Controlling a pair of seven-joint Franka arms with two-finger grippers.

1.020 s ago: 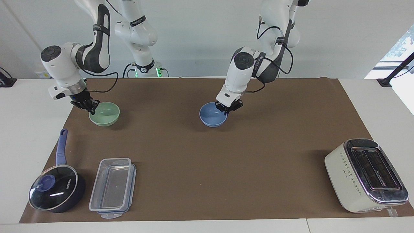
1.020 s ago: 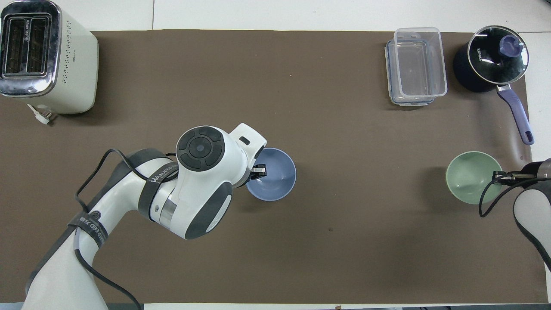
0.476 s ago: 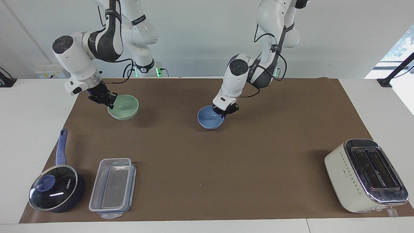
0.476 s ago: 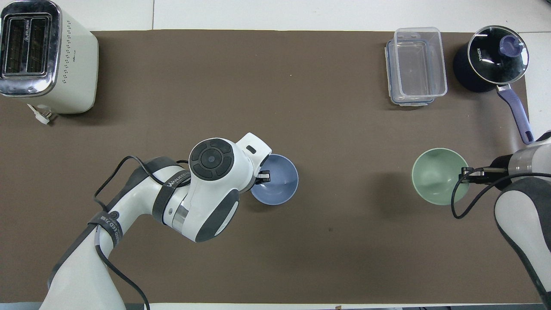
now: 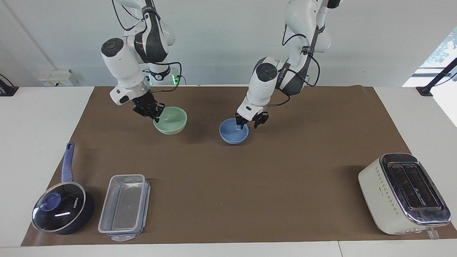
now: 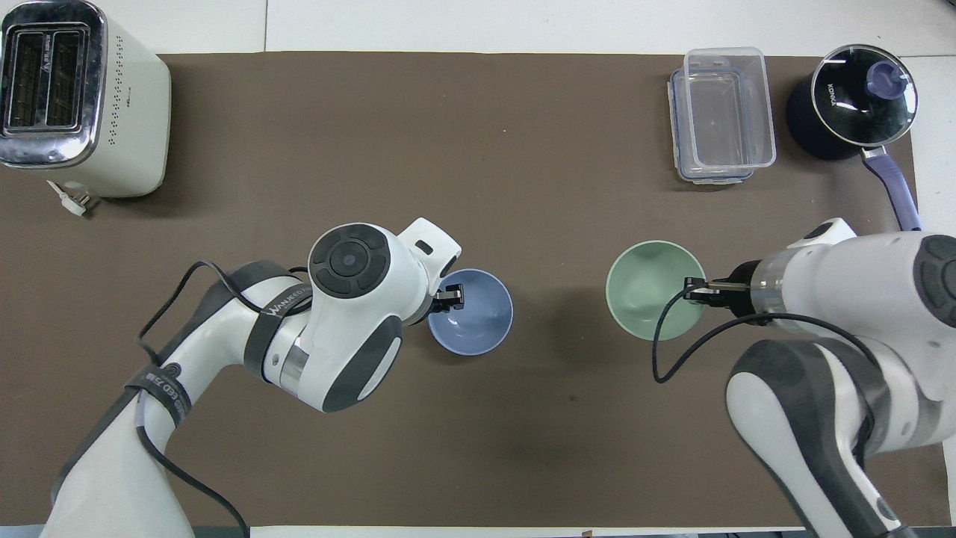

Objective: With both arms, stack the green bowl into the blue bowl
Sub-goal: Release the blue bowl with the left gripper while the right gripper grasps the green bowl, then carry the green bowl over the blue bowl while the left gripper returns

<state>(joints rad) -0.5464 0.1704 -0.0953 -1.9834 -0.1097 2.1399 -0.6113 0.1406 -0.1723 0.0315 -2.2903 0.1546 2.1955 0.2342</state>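
Bowls converge mid-table: right gripper (image 5: 149, 109) pinches the green bowl (image 5: 172, 120) by its rim, carried above the mat; left gripper (image 5: 251, 120) hangs unclenched at the blue bowl (image 5: 234, 131), which rests beside it toward the right arm; both look light, rigid, smooth, best held at the rim.

wall: plain pale wall (image 5: 221, 43) is seen along the robots' end of the table, lit evenly
table: white top (image 5: 35, 142), made up of panels with seams showing
mat: brown sheet (image 5: 250, 178) is laid over most of the top; white margins are left at both ends
window: bright daylight patch (image 5: 442, 50) is seen at the left arm's end
wall box: small white box with a yellow label (image 5: 57, 79) is mounted low on the wall
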